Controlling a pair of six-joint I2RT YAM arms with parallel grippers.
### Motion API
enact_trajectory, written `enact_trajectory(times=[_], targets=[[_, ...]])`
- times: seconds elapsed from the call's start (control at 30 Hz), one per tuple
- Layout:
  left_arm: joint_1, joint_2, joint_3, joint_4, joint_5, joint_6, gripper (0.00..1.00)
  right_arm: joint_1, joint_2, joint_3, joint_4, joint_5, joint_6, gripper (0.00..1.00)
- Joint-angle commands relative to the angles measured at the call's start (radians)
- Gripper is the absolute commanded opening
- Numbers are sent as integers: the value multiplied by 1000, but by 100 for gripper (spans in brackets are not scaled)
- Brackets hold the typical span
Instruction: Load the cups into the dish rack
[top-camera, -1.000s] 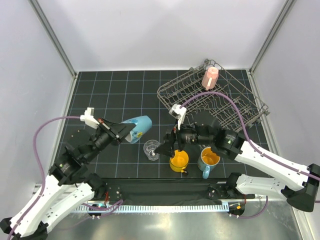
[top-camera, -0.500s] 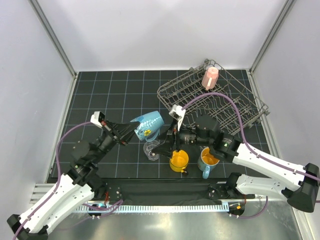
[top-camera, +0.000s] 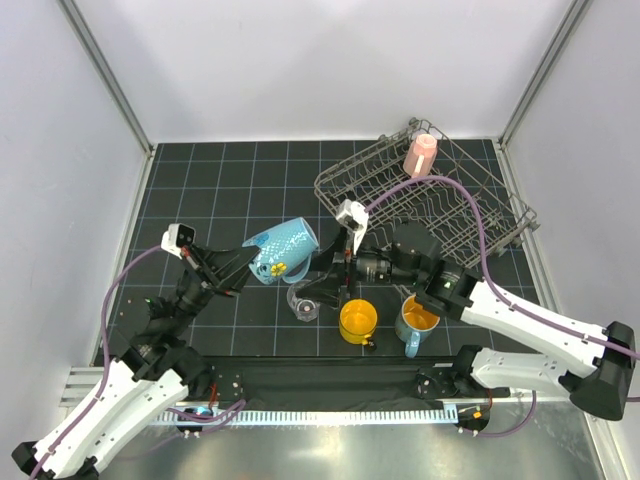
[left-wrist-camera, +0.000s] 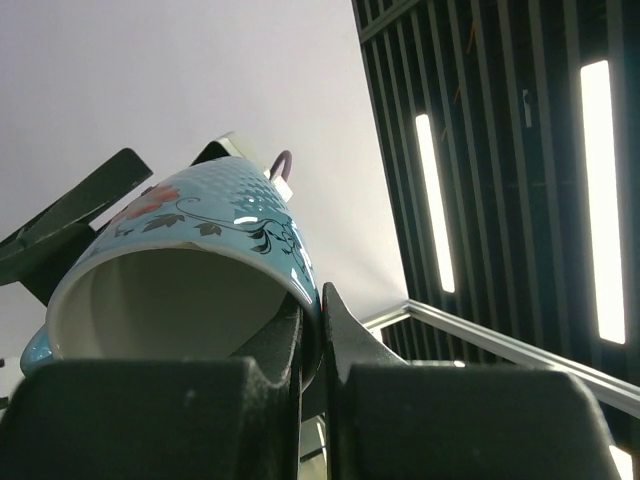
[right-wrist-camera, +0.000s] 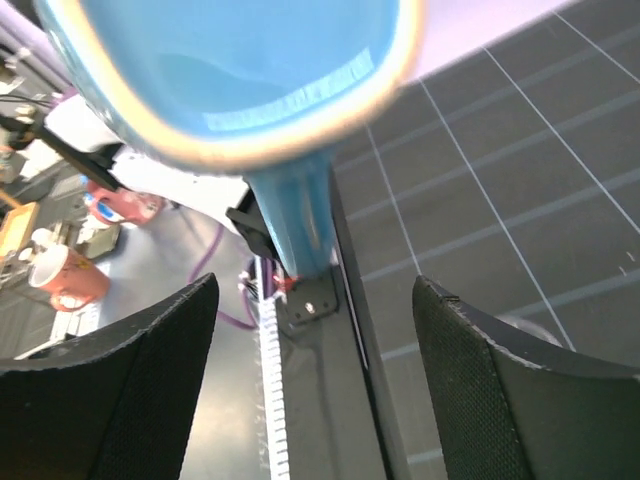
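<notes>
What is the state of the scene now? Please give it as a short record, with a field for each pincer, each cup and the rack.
left pincer: shut on the rim of the floral mug, which is held tilted above the table
right pincer: open, facing that mug's base and handle
glass: on the table, below the two pincers
yellow mug: upright on the table
orange-lined mug: upright, right of the yellow mug
pink cup: in the rack's far corner
rack: far right of the table
</notes>
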Motion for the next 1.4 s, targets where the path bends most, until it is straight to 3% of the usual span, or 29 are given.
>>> enact_trajectory(times=[0.0, 0.17, 0.63, 0.73, 0.83, 0.87, 0.97, 1.07, 1.1, 1.13, 1.2, 1.23, 1.37], targets=[[1, -16, 53, 133, 17, -35, 1, 6, 26, 45, 197, -97, 37, 75], [2, -20, 53, 133, 23, -36, 0, 6, 69, 79, 233, -147, 63, 62], [1, 3, 34, 155, 40, -55, 1, 6, 121, 99, 326, -189, 132, 38], [1, -8, 13, 153, 30, -67, 0, 6, 129, 107, 336, -193, 141, 29], [1, -25, -5, 138, 19, -73, 0, 6, 131, 110, 339, -195, 149, 14], [1, -31, -7, 130, 16, -70, 1, 4, 131, 113, 337, -193, 153, 4], [1, -66, -7, 50, 2, -35, 2, 6, 123, 108, 337, -181, 161, 4], [1, -126, 1, -97, -32, 11, 41, 4, 108, 99, 308, -138, 150, 4], [1, -164, 4, -168, -45, 22, 67, 4, 103, 94, 297, -120, 146, 4], [2, -181, 8, -219, -58, 31, 77, 4, 97, 91, 284, -120, 140, 4], [1, -221, 33, -305, -101, 71, 91, 0, 82, 85, 230, -74, 120, 4], [1, -241, 46, -426, -116, 85, 98, -5, 76, 84, 212, -57, 113, 4], [2, -345, 97, -702, -216, 131, 100, -69, 36, 61, 112, 29, 101, 4]])
